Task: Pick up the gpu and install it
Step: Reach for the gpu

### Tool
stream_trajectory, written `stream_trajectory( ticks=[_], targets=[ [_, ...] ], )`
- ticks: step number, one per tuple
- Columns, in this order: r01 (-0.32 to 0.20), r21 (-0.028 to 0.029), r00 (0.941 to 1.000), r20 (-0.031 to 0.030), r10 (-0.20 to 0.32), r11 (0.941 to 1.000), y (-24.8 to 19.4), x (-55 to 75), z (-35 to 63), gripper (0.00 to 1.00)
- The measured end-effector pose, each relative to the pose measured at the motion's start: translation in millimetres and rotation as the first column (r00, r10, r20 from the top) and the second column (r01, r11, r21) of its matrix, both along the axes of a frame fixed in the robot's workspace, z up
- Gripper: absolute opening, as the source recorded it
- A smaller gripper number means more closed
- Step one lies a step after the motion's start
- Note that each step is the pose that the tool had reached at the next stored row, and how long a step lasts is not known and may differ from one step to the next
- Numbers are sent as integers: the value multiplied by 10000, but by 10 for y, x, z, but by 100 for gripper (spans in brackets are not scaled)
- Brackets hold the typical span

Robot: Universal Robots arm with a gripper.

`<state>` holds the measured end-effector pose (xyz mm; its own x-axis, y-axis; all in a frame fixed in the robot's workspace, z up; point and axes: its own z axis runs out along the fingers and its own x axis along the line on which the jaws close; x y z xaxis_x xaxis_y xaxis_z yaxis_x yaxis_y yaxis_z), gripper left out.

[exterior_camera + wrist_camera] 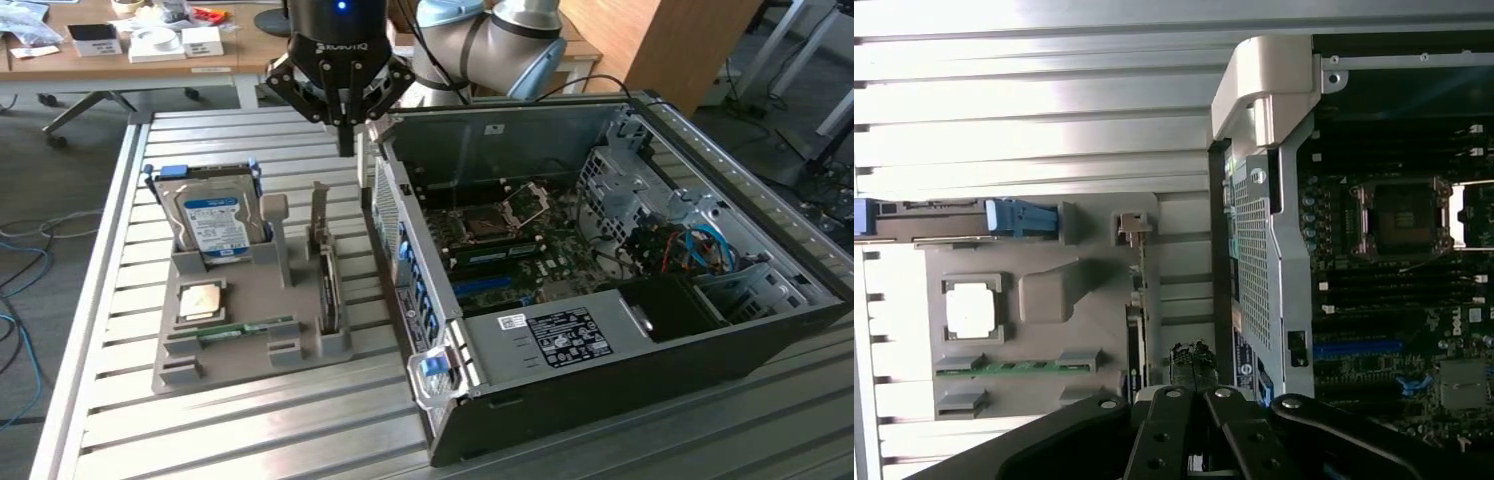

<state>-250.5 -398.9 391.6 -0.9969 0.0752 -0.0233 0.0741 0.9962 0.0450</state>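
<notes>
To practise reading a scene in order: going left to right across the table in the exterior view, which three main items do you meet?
blue-labelled hard drive → gpu, standing on edge → open computer case

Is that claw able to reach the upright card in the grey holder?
Probably yes: the gpu stands with its top edge bare, and the shut gripper hangs higher up, nothing between them.

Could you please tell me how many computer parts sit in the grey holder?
4. The hard drive stands at the far end, the processor lies flat in front, the RAM stick lies nearer still, the gpu stands on edge nearest the case.
</notes>
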Motion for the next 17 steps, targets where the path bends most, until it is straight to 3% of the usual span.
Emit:
stream_trajectory(
  ticks=[12,17],
  targets=[
    [1,0,10000,0,-1,10000,0,-211,-6,11],
    [-1,1,10000,0,1,10000,0,-236,-8,11]
  ],
)
